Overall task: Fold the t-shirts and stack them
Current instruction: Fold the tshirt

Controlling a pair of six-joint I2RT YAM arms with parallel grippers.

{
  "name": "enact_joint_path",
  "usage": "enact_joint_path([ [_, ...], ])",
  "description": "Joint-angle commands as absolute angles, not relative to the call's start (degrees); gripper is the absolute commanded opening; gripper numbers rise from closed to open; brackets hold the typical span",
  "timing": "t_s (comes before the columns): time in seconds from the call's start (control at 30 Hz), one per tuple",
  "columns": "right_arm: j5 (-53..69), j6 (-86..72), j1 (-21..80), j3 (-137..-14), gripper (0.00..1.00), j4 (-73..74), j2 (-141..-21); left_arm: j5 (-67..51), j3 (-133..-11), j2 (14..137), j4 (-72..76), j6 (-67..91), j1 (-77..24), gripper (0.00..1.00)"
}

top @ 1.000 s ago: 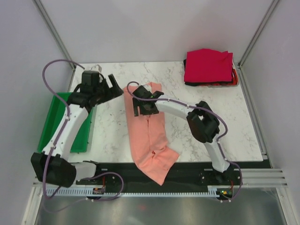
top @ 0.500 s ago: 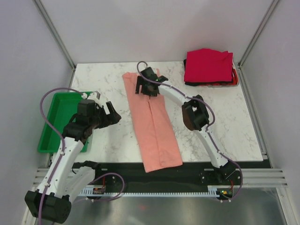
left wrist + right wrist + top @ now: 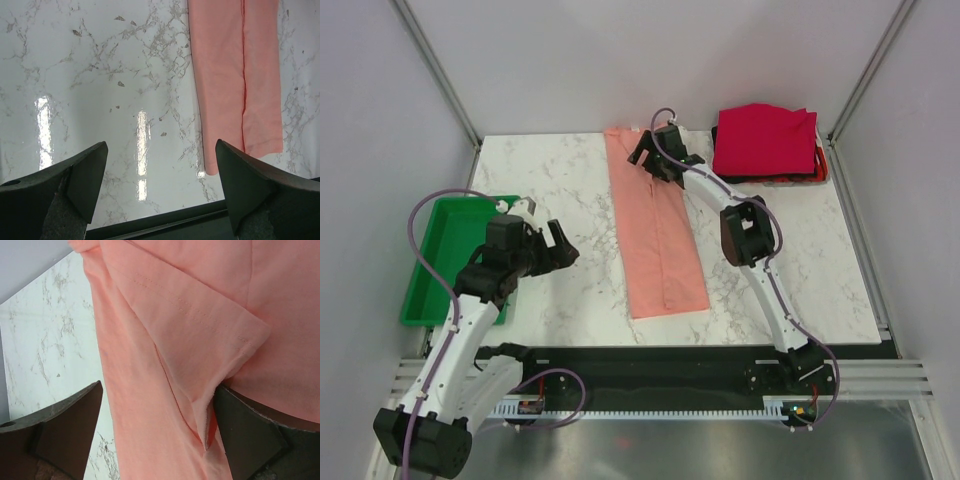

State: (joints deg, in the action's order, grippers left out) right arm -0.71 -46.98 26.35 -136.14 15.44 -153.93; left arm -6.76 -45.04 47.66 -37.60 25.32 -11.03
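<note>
The salmon-pink t-shirt point(image 3: 658, 235) lies as a long folded strip from the counter's point(image 3: 550, 180) far edge toward its near edge. The right gripper point(image 3: 647, 160) is at the shirt's far end, jaws apart. The left gripper point(image 3: 558, 246), also spread, hovers left of the shirt.

No writing, label, brand, number or sign is legible in any view.

The salmon-pink t-shirt point(image 3: 235, 75) runs off the left wrist view's top edge; beneath the crimson t-shirt point(image 3: 765, 140), lower shirts point(image 3: 760, 180) show only thin edges.
</note>
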Motion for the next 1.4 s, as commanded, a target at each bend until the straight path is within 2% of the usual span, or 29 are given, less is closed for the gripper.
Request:
enact_joint_path([
  [0.0,1.7,-46.8,28.6,-133.1,0.98,21.1,-155.9,-8.1,-44.7,46.9,-36.0,22.8,-11.2,0.96],
  [0.17,2.8,-45.4,28.6,-130.8,0.98,21.7,-148.6,-8.3,-44.6,46.5,-35.7,23.3,-11.2,0.96],
  [0.37,1.3,-40.4,28.5,-122.3,0.98,25.8,-133.4,-8.4,-42.9,45.7,-34.3,26.4,-13.9,0.95],
  [0.47,0.9,-38.0,28.5,-106.8,0.98,25.8,-118.3,-6.7,-40.8,48.3,-33.0,31.2,-20.2,0.91],
  [0.57,0.4,-36.4,28.5,-93.9,0.98,25.6,-108.2,-4.0,-36.9,51.2,-29.7,36.5,-26.4,0.90],
  [0.67,-1.3,-35.9,28.5,-70.7,0.98,25.5,-92.5,-4.0,-31.5,52.5,-24.1,41.4,-29.9,0.88],
  [0.73,-1.9,-36.4,28.5,-61.7,0.98,24.7,-86.9,-4.3,-28.0,53.7,-19.5,44.6,-31.4,0.87],
  [0.77,-2.4,-37.3,28.4,-54.1,0.96,24.1,-82.0,-4.5,-27.3,54.2,-18.1,46.3,-32.9,0.86],
  [0.83,-1.9,-38.1,28.5,-47.6,0.93,23.0,-77.5,-4.0,-25.6,56.4,-15.4,48.2,-36.0,0.85],
  [0.97,-0.3,-41.4,28.4,-33.4,0.82,22.6,-65.9,-0.6,-24.1,59.8,-12.8,53.6,-42.4,0.84],
  [1.13,6.5,-44.9,29.2,-23.8,0.76,15.6,-59.9,2.7,-21.2,62.7,-8.4,58.7,-48.2,0.83],
  [1.23,8.2,-45.4,30.1,-21.5,0.76,11.8,-61.5,3.0,-19.7,63.7,-5.6,60.6,-49.0,0.81],
  [1.37,9.2,-46.5,31.5,-20.7,0.70,10.1,-64.8,3.7,-20.2,64.8,-5.6,61.2,-50.0,0.75],
])
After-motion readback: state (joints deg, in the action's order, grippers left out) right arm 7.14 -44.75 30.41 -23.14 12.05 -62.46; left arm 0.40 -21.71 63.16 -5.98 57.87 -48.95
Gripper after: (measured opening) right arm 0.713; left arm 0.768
